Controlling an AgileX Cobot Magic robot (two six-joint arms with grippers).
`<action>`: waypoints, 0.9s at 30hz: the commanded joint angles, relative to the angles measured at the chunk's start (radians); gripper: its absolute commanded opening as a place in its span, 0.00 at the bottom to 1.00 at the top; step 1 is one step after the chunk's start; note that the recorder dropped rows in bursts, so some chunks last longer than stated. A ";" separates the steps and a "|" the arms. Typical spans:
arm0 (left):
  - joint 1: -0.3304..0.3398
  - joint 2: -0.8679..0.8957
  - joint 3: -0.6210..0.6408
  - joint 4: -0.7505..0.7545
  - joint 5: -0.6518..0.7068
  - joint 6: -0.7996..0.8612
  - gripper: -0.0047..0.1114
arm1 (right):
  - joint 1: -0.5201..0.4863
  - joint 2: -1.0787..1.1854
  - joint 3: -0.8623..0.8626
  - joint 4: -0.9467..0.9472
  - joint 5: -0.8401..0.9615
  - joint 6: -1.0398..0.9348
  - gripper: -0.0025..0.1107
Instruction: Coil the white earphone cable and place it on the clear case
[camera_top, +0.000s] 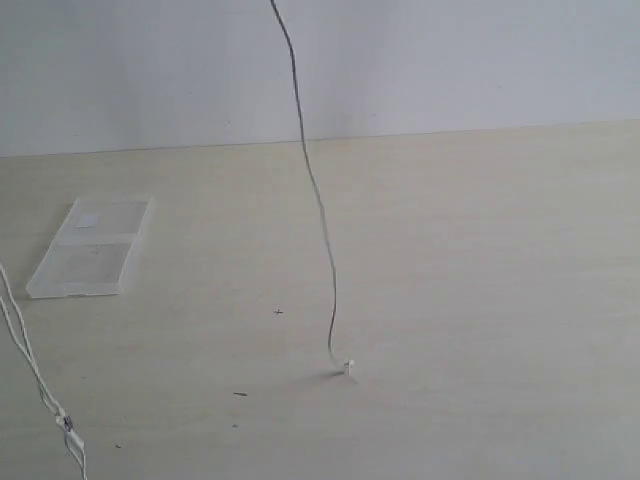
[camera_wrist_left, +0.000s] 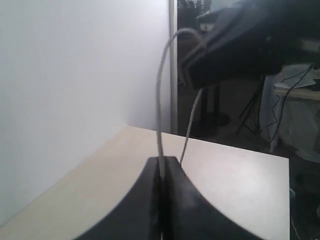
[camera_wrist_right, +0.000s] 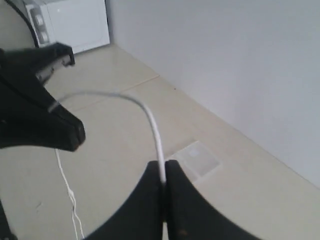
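The white earphone cable (camera_top: 318, 200) hangs from above the exterior view down to the table, where its small plug (camera_top: 348, 367) touches the surface. Another stretch of it (camera_top: 30, 365) runs down the lower left edge. The clear case (camera_top: 90, 247) lies flat at the left of the table. Neither gripper shows in the exterior view. My left gripper (camera_wrist_left: 162, 159) is shut on the cable (camera_wrist_left: 160, 100), which arches up to the right gripper's body (camera_wrist_left: 240, 45). My right gripper (camera_wrist_right: 163, 164) is shut on the cable (camera_wrist_right: 152, 122), high above the case (camera_wrist_right: 197, 159).
A plain white wall stands behind the pale wooden table (camera_top: 480, 300). Off the table's far edge are a dark stand and cables (camera_wrist_left: 260, 110). A white cabinet (camera_wrist_right: 75, 25) sits beyond the table's end. Loose cable strands (camera_wrist_right: 70, 200) trail over the table.
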 joint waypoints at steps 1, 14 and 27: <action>-0.004 0.007 0.016 -0.014 0.053 -0.002 0.04 | -0.001 -0.005 -0.048 0.011 -0.018 0.008 0.02; -0.004 0.008 0.016 -0.112 0.122 -0.004 0.04 | -0.001 0.034 -0.048 0.147 -0.056 0.000 0.02; -0.004 0.008 0.016 -0.084 0.095 -0.004 0.43 | -0.001 0.031 -0.077 0.182 -0.120 -0.031 0.02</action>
